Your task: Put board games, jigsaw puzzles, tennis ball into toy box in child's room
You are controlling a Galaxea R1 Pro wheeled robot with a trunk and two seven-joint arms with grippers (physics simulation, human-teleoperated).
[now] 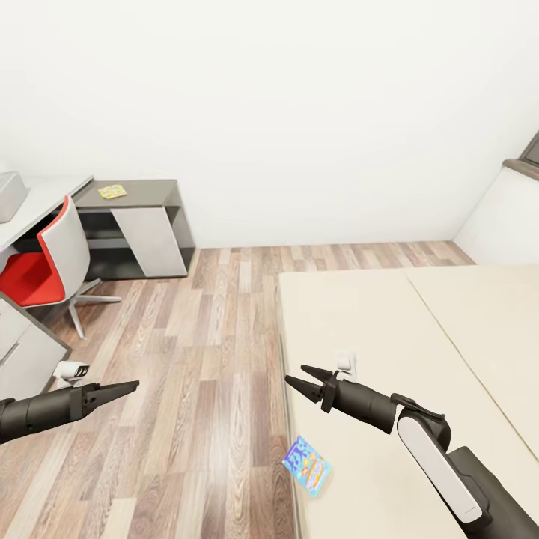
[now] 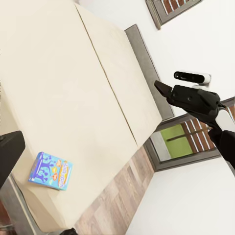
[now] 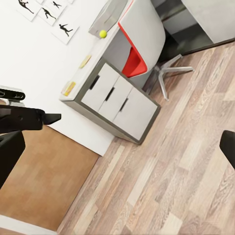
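A blue board game lies flat on the beige bed, close to its near corner; the left wrist view shows the same box. My right gripper hovers open and empty over the mattress, a little beyond the box. My left gripper hangs open and empty above the wood floor, left of the bed. Across the room, the grey toy box sits on the table. A jigsaw puzzle rests on the table's lower dark section. The tennis ball lies beside the toy box.
A red and white swivel chair stands at the table. White drawer fronts face the floor. Wood-plank floor stretches between table and bed. Black silhouette pictures hang on the wall. A grey headboard ends the bed.
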